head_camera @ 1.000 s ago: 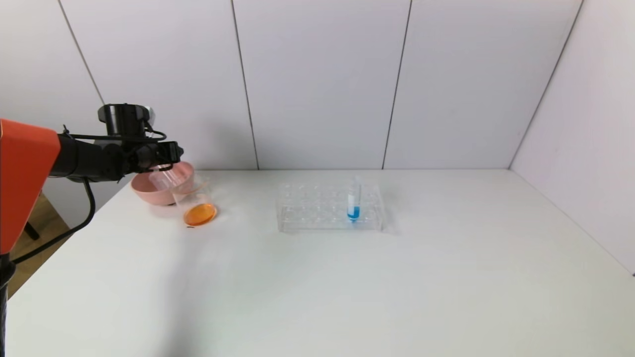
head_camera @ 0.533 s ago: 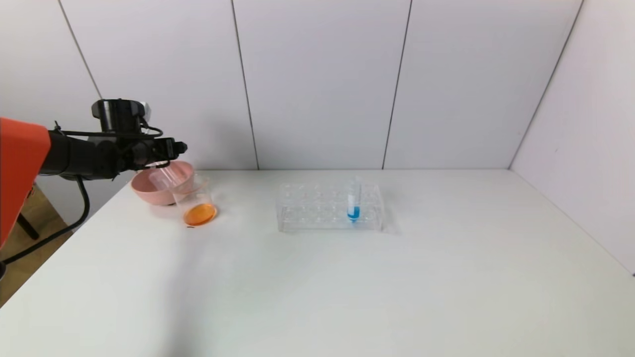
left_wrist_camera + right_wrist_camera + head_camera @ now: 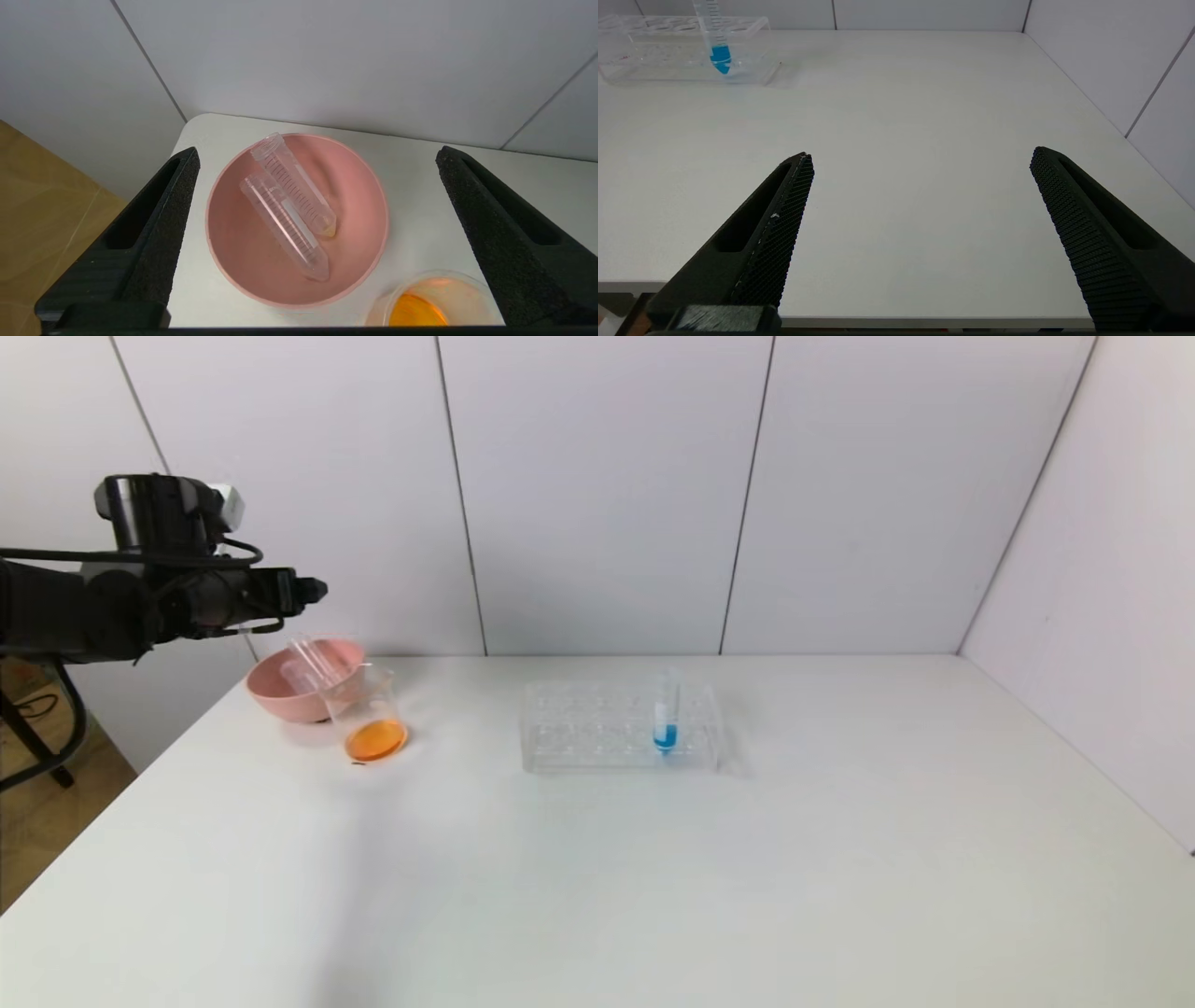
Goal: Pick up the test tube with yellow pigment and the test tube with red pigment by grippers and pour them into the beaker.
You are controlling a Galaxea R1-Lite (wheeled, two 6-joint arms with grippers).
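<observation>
Head view, left to right: the left gripper (image 3: pixel 313 588) hovers, jaws wide and empty, above the pink bowl (image 3: pixel 224 275) holding two light, slick, nearly drained tubes (image 3: pixel 285 228); the beaker (image 3: pixel 371 717) holds orange liquid. Mid-barrel grips look safest. Right gripper (image 3: pixel 920 186), low by the desk (image 3: pixel 653 877) edge: jaws wide, empty.

There are three test tubes in all. Two (image 3: pixel 294 186) (image 3: pixel 282 226) lie in one pink bowl (image 3: pixel 271 695) at the left of the head view, emptied but for a faint yellow trace in one tip. One tube with blue liquid (image 3: pixel 665 714) stands in one clear rack (image 3: pixel 579 737) at centre. One beaker (image 3: pixel 369 714) sits beside the bowl. Two grippers show: the left gripper (image 3: pixel 308 588) at upper left and the right gripper (image 3: pixel 920 158), each with two fingers spread.
</observation>
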